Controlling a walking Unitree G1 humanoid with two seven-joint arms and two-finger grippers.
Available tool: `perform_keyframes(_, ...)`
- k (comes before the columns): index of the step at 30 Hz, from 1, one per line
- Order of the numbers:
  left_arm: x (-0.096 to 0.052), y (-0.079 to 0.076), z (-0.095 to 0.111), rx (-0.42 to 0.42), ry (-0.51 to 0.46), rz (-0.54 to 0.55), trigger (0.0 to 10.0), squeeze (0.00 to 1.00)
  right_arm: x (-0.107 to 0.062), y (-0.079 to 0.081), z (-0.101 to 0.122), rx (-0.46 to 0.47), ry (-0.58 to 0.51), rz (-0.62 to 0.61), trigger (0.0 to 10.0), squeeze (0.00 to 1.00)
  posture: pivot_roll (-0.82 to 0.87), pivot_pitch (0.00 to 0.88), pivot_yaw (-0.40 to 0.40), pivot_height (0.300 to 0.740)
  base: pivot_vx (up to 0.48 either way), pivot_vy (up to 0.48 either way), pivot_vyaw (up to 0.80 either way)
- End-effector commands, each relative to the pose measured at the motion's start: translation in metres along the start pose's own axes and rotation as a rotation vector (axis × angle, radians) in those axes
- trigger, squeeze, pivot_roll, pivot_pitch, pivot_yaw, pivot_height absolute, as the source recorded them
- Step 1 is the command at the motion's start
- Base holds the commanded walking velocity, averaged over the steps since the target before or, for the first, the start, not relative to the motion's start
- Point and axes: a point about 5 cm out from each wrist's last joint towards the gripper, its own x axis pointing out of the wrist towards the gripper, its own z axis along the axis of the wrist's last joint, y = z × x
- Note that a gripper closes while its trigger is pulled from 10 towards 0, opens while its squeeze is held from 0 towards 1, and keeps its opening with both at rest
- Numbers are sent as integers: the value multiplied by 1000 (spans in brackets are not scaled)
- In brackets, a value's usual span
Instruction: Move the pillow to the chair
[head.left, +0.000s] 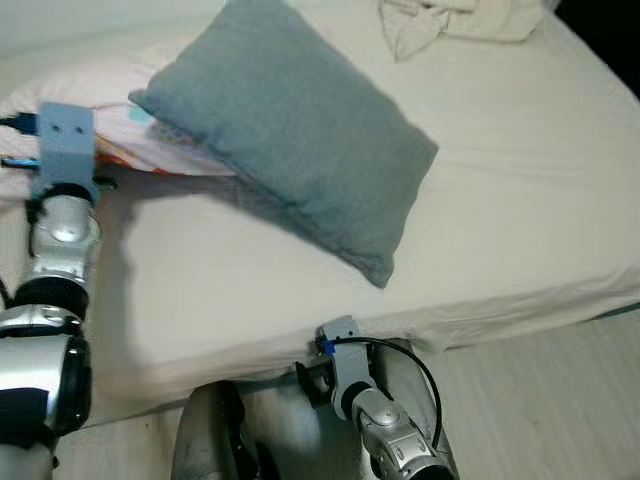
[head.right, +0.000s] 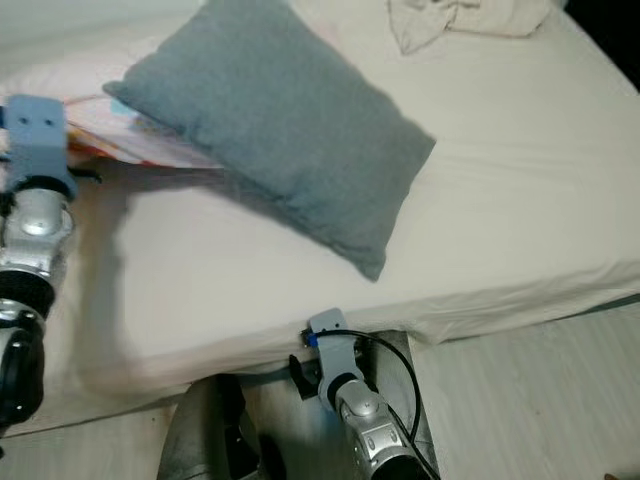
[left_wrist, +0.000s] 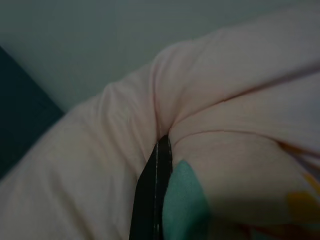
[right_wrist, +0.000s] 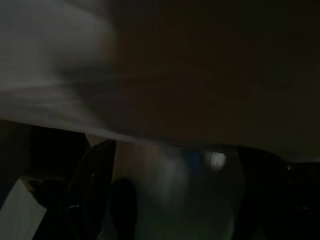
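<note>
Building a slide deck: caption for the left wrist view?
Left pincer, fingers pressed together, nosing into a fold of the pale pink pillow.

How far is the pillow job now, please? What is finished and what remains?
Done: nothing looks finished; the grey pillow lies on the bed, overlapping a pink pillow.
In hand: the left tool is pressed into the pink pillow, fingers together in a fold of it. The right tool hangs low by the bed edge.
Left: lifting a pillow and carrying it to the chair.

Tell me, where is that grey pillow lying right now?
In the left eye view the grey pillow lies slantwise on the bed, left of centre, its upper corner resting on a pink patterned pillow beside the left gripper.
</note>
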Motion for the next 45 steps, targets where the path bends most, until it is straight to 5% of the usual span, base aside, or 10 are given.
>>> perform_keyframes(1, 18, 48, 37, -110, -180, 157, 0, 0, -16, -32, -45, 57, 165, -94, 10000, 0, -285, 131, 92, 556, 0, 0, 0)
perform_keyframes(21, 14, 55, 143, -925, -557, -193, 0, 0, -1, -42, -17, 78, 112, -43, 10000, 0, -228, 18, 46, 570, 0, 0, 0)
perform_keyframes(26, -2, 37, 118, -1075, -466, -280, 0, 0, -3, -43, -23, 55, 137, -42, 10000, 0, -222, 19, 41, 589, 0, 0, 0)
perform_keyframes(27, -8, 27, 104, -1130, -406, -294, 3059, 0, -3, -44, -23, 56, 138, -43, 10000, 0, -215, 23, 37, 594, 0, 0, 0)
perform_keyframes(28, -8, 27, 104, -1130, -406, -294, 3059, 0, -3, -44, -23, 56, 138, -43, 10000, 0, -215, 23, 37, 594, 0, 0, 0)
perform_keyframes(29, -14, 18, 91, -1167, -348, -307, 6431, 0, -3, -45, -23, 56, 140, -43, 10000, 0, -213, 24, 36, 599, 0, 0, 0)
perform_keyframes(30, -14, 18, 91, -1167, -348, -307, 6431, 0, -3, -45, -23, 56, 140, -43, 10000, 0, -213, 24, 36, 599, 0, 0, 0)
perform_keyframes(31, -20, 8, 77, -1188, -291, -310, 10000, 0, -3, -46, -23, 55, 140, -43, 10000, 0, -209, 27, 33, 604, 0, 0, 0)
perform_keyframes(38, -76, -54, 11, -1092, 24, -521, 10000, 0, -2, -42, -22, 51, 140, -18, 10000, 0, -194, 45, 31, 633, 0, 0, 0)
perform_keyframes(45, -122, -76, 5, -1164, 125, -737, 10000, 0, -4, -41, -26, 54, 150, -10, 10000, 0, -186, 53, 33, 662, 0, 0, 0)
